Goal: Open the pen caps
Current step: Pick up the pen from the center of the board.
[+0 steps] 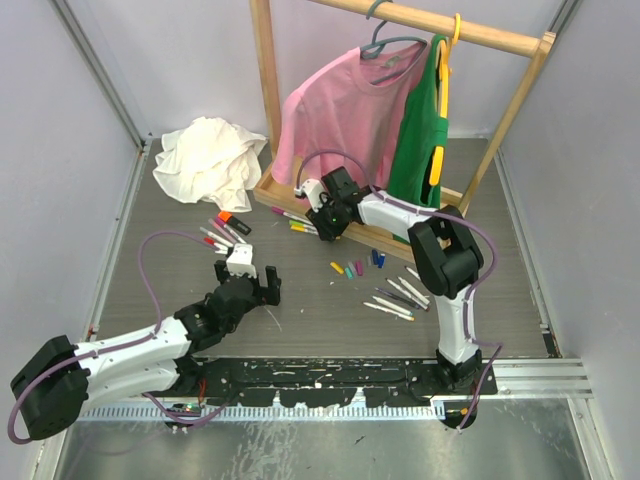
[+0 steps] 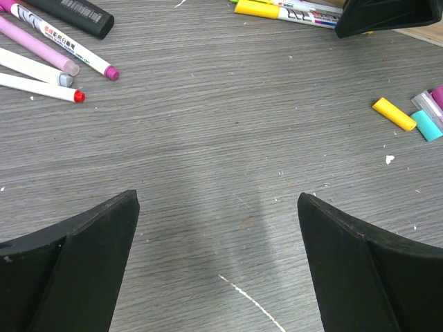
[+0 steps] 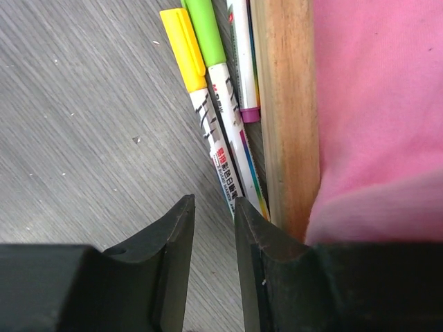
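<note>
Clothes rack: the wooden base rail is laid across the centre of the top view. Pens are pressed against it, so a finger could be jammed on the wood.
Pink shirt: it is hung from the top bar. Its hem could be snagged by the wrist.
Left gripper: it is spread wide and empty, low and left of centre, well apart from the rail pens. With no barrel braced, a pen would be dragged rather than uncapped.
Right gripper: it is narrowed to a slit with nothing seen held, and is poised at the rail. A pen could be shoved or straddled.
Capped pens: yellow and green lie touching beside the rail. Two could be pinched together.
Loose pen caps: they are clustered right of centre and could be scattered by a sweep.
</note>
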Controlling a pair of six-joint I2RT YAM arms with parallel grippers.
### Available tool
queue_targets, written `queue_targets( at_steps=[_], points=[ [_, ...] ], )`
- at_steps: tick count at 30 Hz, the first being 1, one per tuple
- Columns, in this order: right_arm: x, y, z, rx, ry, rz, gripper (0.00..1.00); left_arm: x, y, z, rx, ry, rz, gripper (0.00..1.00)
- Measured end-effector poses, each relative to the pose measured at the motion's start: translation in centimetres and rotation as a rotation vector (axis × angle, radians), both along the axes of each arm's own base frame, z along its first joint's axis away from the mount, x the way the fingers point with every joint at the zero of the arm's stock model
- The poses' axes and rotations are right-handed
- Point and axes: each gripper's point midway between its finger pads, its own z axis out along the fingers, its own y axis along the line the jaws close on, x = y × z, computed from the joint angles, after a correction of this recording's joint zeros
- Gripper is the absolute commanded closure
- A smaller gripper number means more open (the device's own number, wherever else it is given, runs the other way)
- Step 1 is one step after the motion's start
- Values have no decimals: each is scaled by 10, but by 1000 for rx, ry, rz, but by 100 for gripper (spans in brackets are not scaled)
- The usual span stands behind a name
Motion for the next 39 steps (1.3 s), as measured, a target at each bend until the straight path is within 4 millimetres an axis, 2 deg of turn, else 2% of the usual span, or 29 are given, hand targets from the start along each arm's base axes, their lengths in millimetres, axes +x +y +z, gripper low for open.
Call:
queue_targets(
  at_steps=[8, 15, 28, 30, 34, 37, 39],
  points=[
    [0, -5, -13, -34, 14, -13, 66, 0, 0, 0, 0, 0, 0, 2],
    [0, -7, -16, -49, 19, -11, 77, 0, 0, 0, 0, 0, 1, 2],
    [-29, 14, -18, -75, 31, 162, 70, 0, 1, 0, 0, 0, 3, 2],
    [-32, 18, -18, -79, 34, 175, 75, 0, 1, 0, -1, 0, 3, 2],
    [-33, 21, -18, -77, 41, 183, 93, 1, 0, 1, -4, -3, 1, 2],
    [-33, 22, -17, -74, 47, 181, 99, -1, -4, 9, -38, -15, -23, 2],
    [-35, 22, -17, -71, 54, 183, 99, -5, -12, 22, -110, -38, -64, 2]
  ],
)
